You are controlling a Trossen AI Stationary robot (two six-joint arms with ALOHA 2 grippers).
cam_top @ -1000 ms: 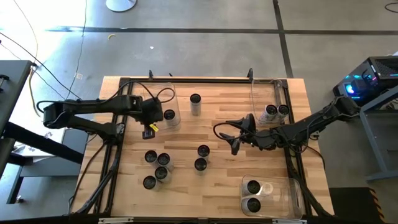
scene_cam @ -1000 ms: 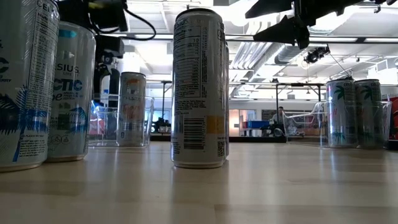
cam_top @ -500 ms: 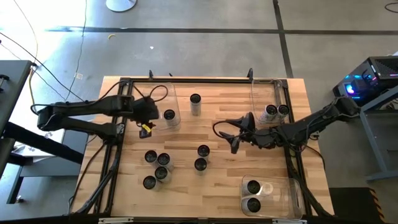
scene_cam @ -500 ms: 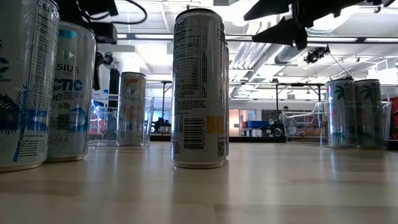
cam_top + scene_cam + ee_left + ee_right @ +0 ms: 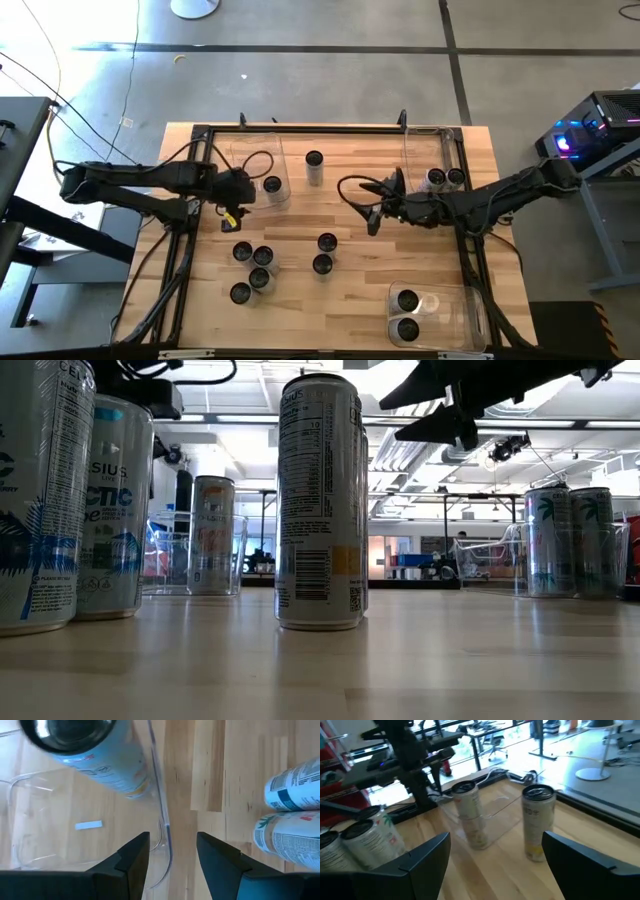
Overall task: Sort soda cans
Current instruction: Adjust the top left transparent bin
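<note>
The soda cans stand upright on the wooden table (image 5: 360, 290). One can (image 5: 272, 186) is inside the far-left clear bin (image 5: 250, 150). A lone can (image 5: 314, 165) stands right of that bin. Two cans (image 5: 325, 252) are mid-table and several (image 5: 252, 270) cluster near left. Two cans (image 5: 445, 179) fill the far-right bin and two (image 5: 407, 314) the near-right bin. My left gripper (image 5: 238, 203) hangs open, pointing down over the far-left bin's near corner (image 5: 162, 827), beside the binned can (image 5: 95, 755). My right gripper (image 5: 369, 207) is open and raised at mid-table, facing the lone can (image 5: 538, 822).
A dark metal frame (image 5: 300, 129) runs along the table's far and side edges. Cables (image 5: 262, 158) loop off the left arm over the far-left bin. Bare wood lies between the mid-table cans and the near-right bin (image 5: 450, 300). In the low view a tall can (image 5: 320, 500) stands close.
My left gripper has drawn back from the binned can toward the table's left and near edges, rising a little, still open. My right gripper has swung toward the far edge, keeping its height and its open fingers. No can has moved.
</note>
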